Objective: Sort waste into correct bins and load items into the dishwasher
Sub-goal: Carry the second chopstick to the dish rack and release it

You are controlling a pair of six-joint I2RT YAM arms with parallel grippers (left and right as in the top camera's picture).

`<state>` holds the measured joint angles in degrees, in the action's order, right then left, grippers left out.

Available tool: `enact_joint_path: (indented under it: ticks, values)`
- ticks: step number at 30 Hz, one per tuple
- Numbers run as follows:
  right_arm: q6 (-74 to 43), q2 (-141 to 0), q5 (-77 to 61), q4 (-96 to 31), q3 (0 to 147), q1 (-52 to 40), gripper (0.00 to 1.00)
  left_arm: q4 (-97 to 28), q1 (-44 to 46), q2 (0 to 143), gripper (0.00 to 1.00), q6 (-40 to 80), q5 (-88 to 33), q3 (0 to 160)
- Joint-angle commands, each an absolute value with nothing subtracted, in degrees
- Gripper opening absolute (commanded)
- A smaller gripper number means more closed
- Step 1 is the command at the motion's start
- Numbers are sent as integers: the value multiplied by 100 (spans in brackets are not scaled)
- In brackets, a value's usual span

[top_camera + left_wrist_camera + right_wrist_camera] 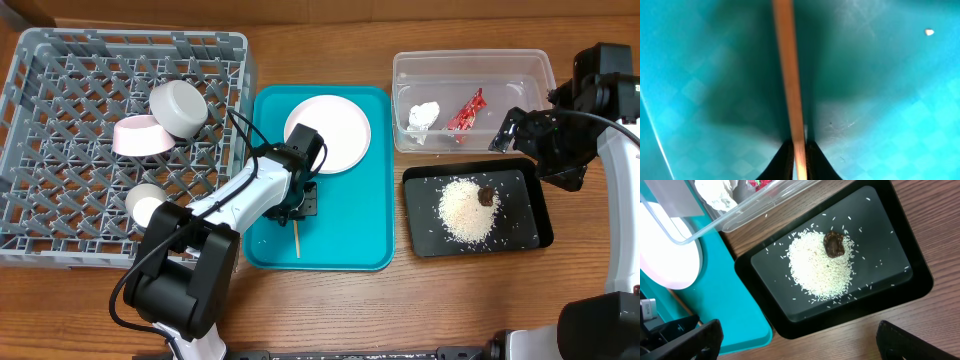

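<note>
My left gripper (297, 205) is down on the teal tray (350, 235), shut on a thin wooden stick (297, 240); the left wrist view shows the stick (790, 80) pinched between the fingertips (799, 160). The white plate (330, 133) lies on the tray behind it. The grey rack (60, 120) holds the pink bowl (138, 137), the white bowl (180, 108) and the white cup (146, 205). The clear tub (470, 62) holds the tissue (423, 117) and red wrapper (466, 111). The black tray (425, 240) holds rice (468, 208) and a brown scrap (486, 195). My right gripper (522, 130) hovers open and empty by the tub.
Bare wooden table lies in front of the trays and between the teal tray and the black tray (765, 280). The right wrist view shows the rice (815, 270), the scrap (834, 244) and the plate's edge (665, 255).
</note>
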<state>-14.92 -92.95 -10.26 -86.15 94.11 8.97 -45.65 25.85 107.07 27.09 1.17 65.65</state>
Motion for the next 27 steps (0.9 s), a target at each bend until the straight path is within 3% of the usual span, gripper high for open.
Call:
enact_joint_path:
  ticks: [1, 13, 27]
  values:
    - [-1476, -9201, -1009, -8606, 9424, 908, 100, -4580, 2589, 10864, 4, 2746, 209, 6499]
    - [-1476, -9201, -1009, -8611, 9424, 908, 100, -5638, 2298, 10536, 4, 2867, 364, 7448]
    - [-1474, -9201, -1009, -8604, 9424, 908, 100, -6751, 1251, 9673, 4, 1559, 1721, 8663]
